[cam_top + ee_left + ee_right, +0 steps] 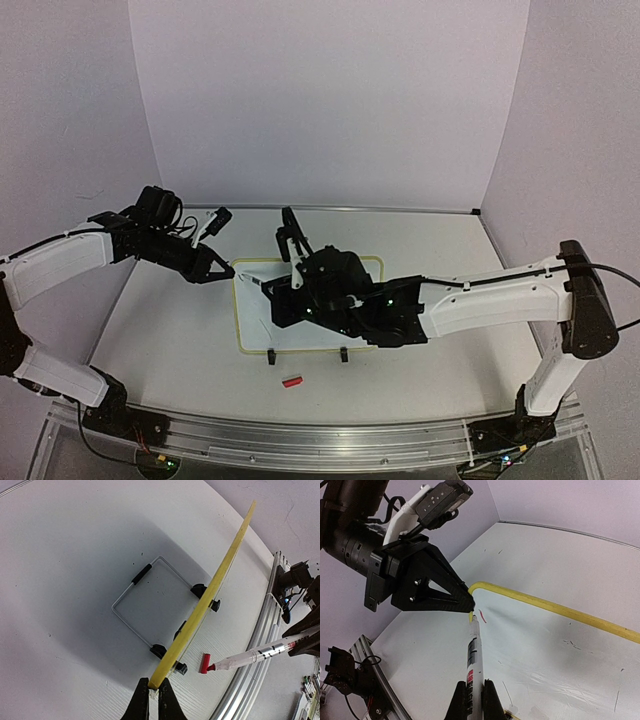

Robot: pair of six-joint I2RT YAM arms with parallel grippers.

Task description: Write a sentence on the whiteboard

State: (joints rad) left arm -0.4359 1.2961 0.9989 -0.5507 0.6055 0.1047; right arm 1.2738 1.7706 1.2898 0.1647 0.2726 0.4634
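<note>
Beginning to write, right fingers clench the marker, tip at the 10 o'clock corner of the whiteboard, which left fingers pinch at tabletop centre; next, light strokes toward 3 o'clock.

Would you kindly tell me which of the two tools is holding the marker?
The right tool holds the marker, its tip at the corner of the whiteboard; the left tool instead pinches the whiteboard's yellow frame.
</note>
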